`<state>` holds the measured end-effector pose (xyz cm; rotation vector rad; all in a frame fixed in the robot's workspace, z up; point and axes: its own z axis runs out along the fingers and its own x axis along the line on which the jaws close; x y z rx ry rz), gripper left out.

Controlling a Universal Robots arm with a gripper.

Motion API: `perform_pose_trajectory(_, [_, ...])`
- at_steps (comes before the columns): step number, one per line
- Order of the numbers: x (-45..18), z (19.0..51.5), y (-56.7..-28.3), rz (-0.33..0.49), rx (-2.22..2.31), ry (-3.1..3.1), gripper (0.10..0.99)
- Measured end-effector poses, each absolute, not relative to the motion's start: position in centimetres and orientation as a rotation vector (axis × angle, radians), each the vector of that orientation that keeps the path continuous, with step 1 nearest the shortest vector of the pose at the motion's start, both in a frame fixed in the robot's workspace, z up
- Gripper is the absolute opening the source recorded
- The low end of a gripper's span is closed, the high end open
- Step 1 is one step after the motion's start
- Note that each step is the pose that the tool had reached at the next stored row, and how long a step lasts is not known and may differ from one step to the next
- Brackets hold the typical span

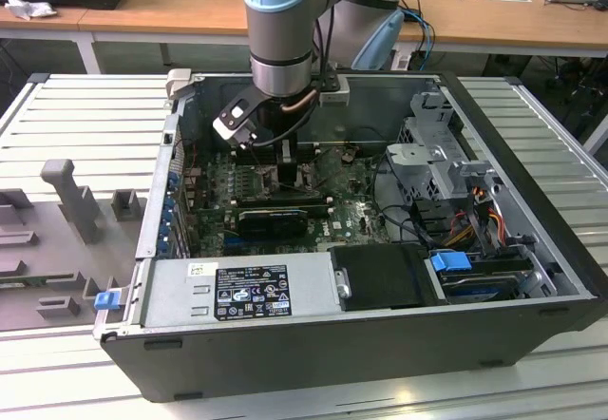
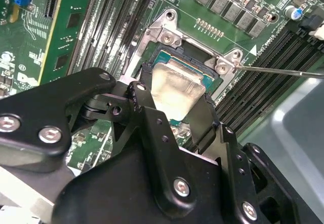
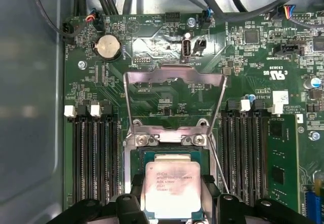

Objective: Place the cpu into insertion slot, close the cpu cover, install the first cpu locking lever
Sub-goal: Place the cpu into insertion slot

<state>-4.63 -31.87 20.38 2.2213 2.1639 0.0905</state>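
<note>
The cpu (image 3: 171, 186), a silver-grey square chip, sits over the socket (image 3: 135, 158), and I cannot tell whether it is seated. My gripper (image 3: 174, 204) is shut on the cpu, with one black finger on each of two opposite edges. The second wrist view shows the cpu (image 2: 177, 88) between the fingers (image 2: 140, 93) of the gripper (image 2: 174, 101). The cpu cover (image 3: 174, 74), a thin metal frame, is swung open away from the socket. A thin wire locking lever (image 3: 218, 153) stands released beside the socket, and the lever (image 2: 283, 72) also sticks out sideways. In the exterior view the gripper (image 1: 285, 159) reaches down into the open computer case (image 1: 532, 249).
Memory slots (image 3: 91, 158) flank the socket on both sides, and a coin cell (image 3: 108, 46) lies beyond the cover. A long black expansion card (image 1: 275, 216), the power supply (image 1: 237, 292), a drive cage (image 1: 442, 159) and cables (image 1: 475, 216) crowd the case. Grey fixtures (image 1: 66, 201) stand at the exterior view's left.
</note>
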Motion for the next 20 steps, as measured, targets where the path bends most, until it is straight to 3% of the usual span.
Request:
perform_pose_trajectory(9, [-4.63,20.26,-31.86,0.091,2.221,2.164,0.537])
perform_pose_trajectory(10, [-4.63,20.24,-31.84,0.091,2.221,2.164,0.6])
perform_pose_trajectory(20, [-4.62,21.19,-31.77,0.091,2.222,2.164,0.588])
